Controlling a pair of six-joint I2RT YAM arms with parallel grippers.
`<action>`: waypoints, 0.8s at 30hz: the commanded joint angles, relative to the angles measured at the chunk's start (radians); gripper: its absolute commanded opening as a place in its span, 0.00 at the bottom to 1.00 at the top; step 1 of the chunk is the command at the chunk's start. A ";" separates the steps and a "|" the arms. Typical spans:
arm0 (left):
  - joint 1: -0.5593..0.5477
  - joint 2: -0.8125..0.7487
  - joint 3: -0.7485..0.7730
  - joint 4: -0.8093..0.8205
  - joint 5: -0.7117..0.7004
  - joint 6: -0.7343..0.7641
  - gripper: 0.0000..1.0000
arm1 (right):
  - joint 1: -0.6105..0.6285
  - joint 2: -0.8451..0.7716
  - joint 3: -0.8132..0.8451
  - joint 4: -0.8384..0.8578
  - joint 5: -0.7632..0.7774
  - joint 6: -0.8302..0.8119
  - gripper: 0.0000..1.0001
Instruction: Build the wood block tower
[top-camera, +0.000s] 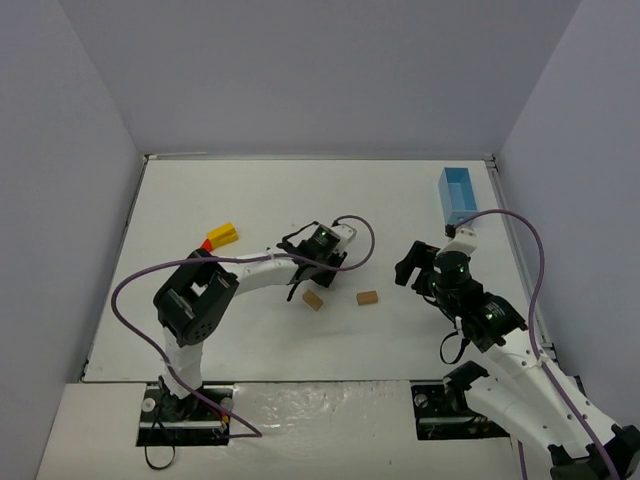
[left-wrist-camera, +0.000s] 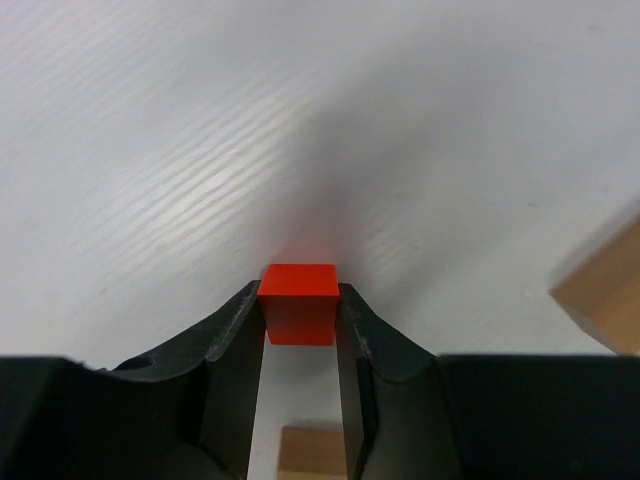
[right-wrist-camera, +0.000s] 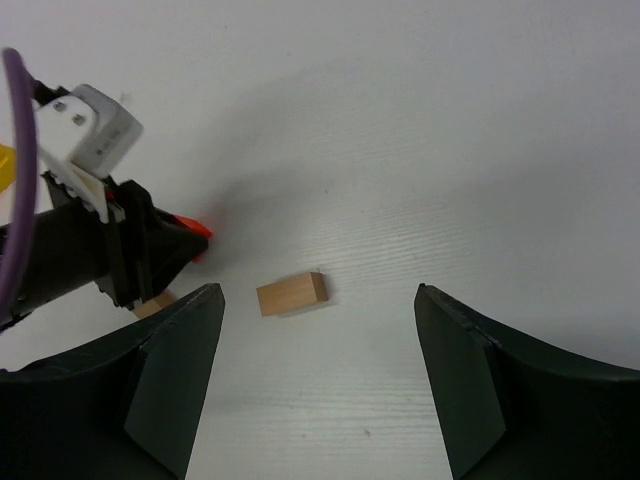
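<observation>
My left gripper (left-wrist-camera: 298, 292) is shut on a small red block (left-wrist-camera: 298, 302), held low over the white table; I cannot tell whether the block touches it. In the top view this gripper (top-camera: 310, 266) is mid-table. One tan block (top-camera: 313, 299) lies just in front of it and shows under the fingers in the left wrist view (left-wrist-camera: 315, 452). A second tan block (top-camera: 368, 297) lies to its right and shows in both wrist views (left-wrist-camera: 605, 290) (right-wrist-camera: 292, 293). A yellow piece (top-camera: 225, 233) touching a red piece (top-camera: 212, 243) sits at the left. My right gripper (top-camera: 418, 264) is open and empty, apart from the blocks.
A light-blue rectangular box (top-camera: 460, 195) stands at the back right by the table edge. Grey walls close the table on three sides. The left arm's purple cable (top-camera: 355, 228) loops over the middle of the table.
</observation>
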 joint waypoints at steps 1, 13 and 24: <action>0.066 -0.119 -0.022 -0.044 -0.261 -0.385 0.07 | -0.005 0.025 -0.001 0.042 0.000 0.000 0.74; 0.098 -0.154 -0.055 -0.160 -0.398 -0.607 0.47 | -0.005 0.020 -0.035 0.042 -0.034 -0.012 0.75; 0.147 -0.289 0.070 -0.254 -0.236 0.048 0.49 | -0.005 -0.010 -0.032 0.041 -0.074 -0.053 0.75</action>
